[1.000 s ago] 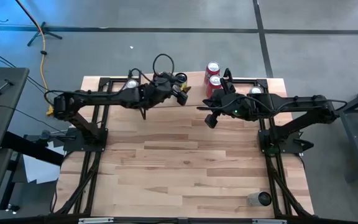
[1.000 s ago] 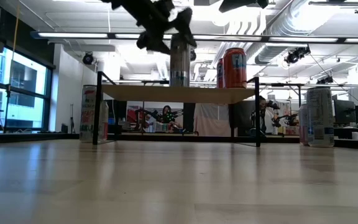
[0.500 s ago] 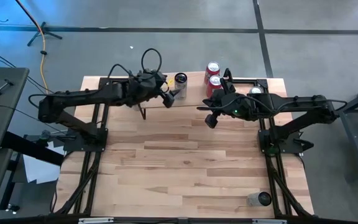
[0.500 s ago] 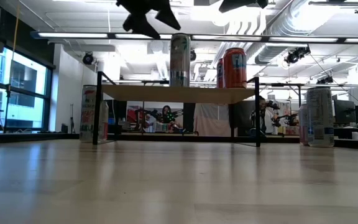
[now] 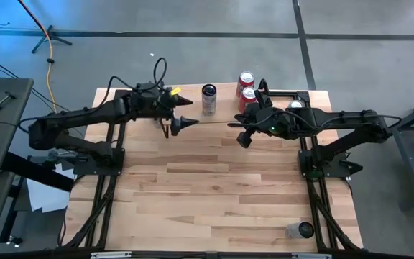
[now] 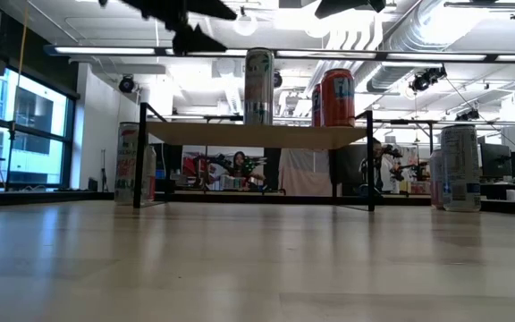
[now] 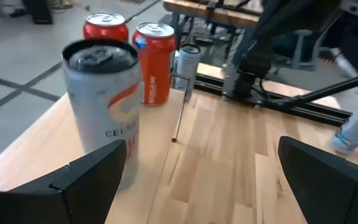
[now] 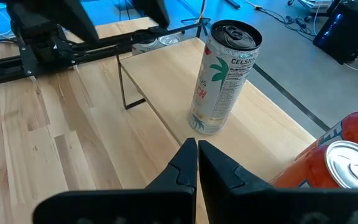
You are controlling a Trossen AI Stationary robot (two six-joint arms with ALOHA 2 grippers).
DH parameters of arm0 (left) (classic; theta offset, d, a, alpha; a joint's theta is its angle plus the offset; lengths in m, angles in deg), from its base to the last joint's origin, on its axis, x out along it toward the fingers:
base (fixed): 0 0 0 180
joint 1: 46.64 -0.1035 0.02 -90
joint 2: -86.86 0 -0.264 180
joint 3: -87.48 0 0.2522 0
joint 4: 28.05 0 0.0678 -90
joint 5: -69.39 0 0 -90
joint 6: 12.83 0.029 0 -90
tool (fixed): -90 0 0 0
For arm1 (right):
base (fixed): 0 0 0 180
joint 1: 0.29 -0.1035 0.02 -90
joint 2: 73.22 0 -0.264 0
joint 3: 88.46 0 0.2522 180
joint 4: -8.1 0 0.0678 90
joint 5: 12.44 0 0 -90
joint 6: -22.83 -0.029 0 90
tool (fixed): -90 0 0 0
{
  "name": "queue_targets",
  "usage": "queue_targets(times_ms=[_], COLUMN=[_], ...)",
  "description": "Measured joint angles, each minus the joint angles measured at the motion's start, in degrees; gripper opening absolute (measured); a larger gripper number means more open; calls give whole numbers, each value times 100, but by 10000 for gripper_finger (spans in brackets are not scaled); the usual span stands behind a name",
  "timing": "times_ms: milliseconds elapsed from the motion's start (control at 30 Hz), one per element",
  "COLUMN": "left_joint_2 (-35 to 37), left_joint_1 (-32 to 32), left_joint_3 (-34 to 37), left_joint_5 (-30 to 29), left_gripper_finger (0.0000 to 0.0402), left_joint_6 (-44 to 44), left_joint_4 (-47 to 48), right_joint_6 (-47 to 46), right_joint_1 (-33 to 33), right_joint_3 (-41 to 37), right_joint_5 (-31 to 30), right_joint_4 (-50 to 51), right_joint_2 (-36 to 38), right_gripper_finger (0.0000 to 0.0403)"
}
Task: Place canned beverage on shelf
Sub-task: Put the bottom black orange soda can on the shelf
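The slim silver can (image 5: 208, 99) stands upright on the shelf (image 8: 166, 99) beside two red cans (image 5: 246, 86), free of the left gripper (image 5: 182, 122), whose fingers gape wide just beside it, so placing looks done, while the right gripper (image 8: 196, 158) waits pinched together

Yellow cable (image 5: 49, 44) on floor, papers (image 5: 45, 188) beside table — left side

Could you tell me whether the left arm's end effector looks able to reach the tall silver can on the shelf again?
Probably yes: the left end effector is open beside the silver can, with nothing between them.
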Motion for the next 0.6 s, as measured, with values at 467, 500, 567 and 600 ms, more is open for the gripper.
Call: queue_targets(times_ms=[467, 500, 567, 600], left_joint_2=[-1354, -1498, -1752, -1867], left_joint_1=[-1757, -1807, -1864, -1881], left_joint_3=[-493, -614, -834, -927], left_joint_5=[2311, 2415, 2637, 2798], left_gripper_finger=[381, 381, 381, 381], left_joint_6=[1307, 1396, 1528, 1591], left_joint_4=[-543, -554, -574, -567], right_joint_6=[-61, -64, -116, -142], right_joint_1=[0, 0, 0, 0], right_joint_3=[0, 0, 0, 0], right_joint_5=[462, 484, 488, 492], right_joint_4=[4, 7, 7, 7], right_joint_2=[0, 0, 0, 0], right_gripper_finger=[0, 0, 0, 0])
